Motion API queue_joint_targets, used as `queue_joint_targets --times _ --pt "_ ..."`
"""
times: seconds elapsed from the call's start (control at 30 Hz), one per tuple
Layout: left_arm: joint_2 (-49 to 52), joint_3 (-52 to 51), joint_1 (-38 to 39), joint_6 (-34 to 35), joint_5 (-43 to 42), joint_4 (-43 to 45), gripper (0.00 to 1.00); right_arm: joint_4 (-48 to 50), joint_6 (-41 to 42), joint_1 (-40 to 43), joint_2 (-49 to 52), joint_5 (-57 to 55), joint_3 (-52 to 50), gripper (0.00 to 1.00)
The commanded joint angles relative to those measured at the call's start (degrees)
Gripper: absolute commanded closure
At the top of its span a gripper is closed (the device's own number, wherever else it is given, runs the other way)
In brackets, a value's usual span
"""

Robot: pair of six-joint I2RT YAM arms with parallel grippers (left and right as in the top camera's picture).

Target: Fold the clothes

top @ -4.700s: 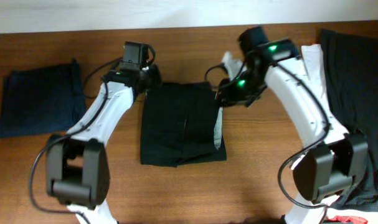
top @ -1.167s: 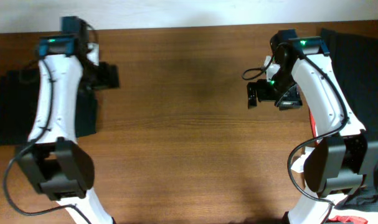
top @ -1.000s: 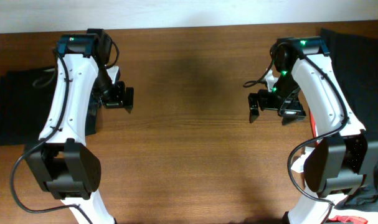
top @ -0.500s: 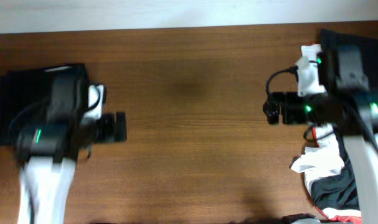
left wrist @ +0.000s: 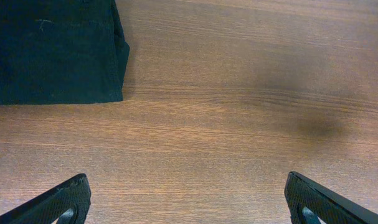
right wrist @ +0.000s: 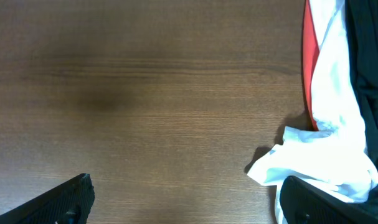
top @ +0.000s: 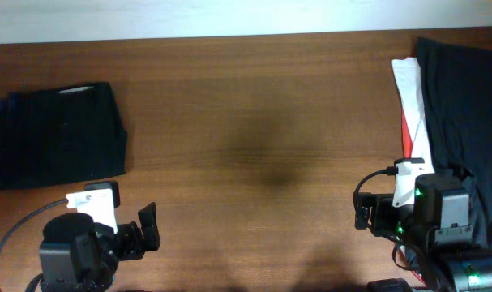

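The clothes lie in two places. A folded black garment (top: 59,134) rests flat at the table's far left, and its right edge shows in the left wrist view (left wrist: 51,50). A loose pile fills the right edge: wide black cloth (top: 464,105) and a white and red garment (top: 409,97), the white one crumpled (right wrist: 332,143) beside my right finger. My left gripper (top: 151,227) (left wrist: 187,190) hangs open over bare wood near the front left. My right gripper (top: 361,212) (right wrist: 185,186) is open too, near the front right, with nothing between its fingers.
The brown wooden table (top: 254,122) spans the whole view, with a pale wall strip along its far edge. Both arm bases sit at the front edge. A red stripe (right wrist: 309,68) runs along the white garment next to black cloth (right wrist: 369,62).
Both arms have pulled back from the far middle of the table toward the front edge. The folded black garment, in the middle earlier, now lies at the far left.
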State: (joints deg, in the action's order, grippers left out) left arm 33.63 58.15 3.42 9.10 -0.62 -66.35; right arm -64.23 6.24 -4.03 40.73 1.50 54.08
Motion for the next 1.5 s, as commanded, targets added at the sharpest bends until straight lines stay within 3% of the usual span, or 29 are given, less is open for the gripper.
queue_joint_targets --times 0.0,0.27,0.57,0.77,0.87,1.03,1.27,1.47 --pt "-0.11 -0.52 -0.04 0.70 0.39 0.04 0.01 0.17 0.02 0.35 1.18 -0.87 -0.31 0.01" --pt "-0.11 -0.52 -0.04 0.70 0.37 -0.33 0.01 0.20 0.02 0.35 3.28 -6.29 -0.44 0.01" --pt "-0.11 -0.52 -0.04 0.70 0.39 -0.33 0.01 1.95 0.00 0.37 -13.31 -8.17 -1.44 0.01" --pt "-0.11 -0.52 -0.04 0.70 0.39 -0.33 0.01 21.38 -0.02 0.37 -31.26 -4.92 -20.33 0.01" --pt "-0.11 -0.52 -0.04 0.70 0.39 -0.33 0.01 38.23 0.00 0.37 -39.65 -1.40 -35.45 0.01" --pt "-0.11 -0.52 -0.04 0.70 0.39 -0.31 0.01 65.35 -0.48 0.37 -40.54 -1.36 -52.78 0.01" --pt "-0.11 -0.52 -0.04 0.70 0.39 -0.35 0.01 59.49 -13.09 0.35 -40.54 -1.81 -53.77 0.01" --pt "-0.11 -0.52 -0.04 0.70 0.39 -0.35 0.01 59.56 -13.09 0.35 -40.54 -1.70 -53.77 0.01"
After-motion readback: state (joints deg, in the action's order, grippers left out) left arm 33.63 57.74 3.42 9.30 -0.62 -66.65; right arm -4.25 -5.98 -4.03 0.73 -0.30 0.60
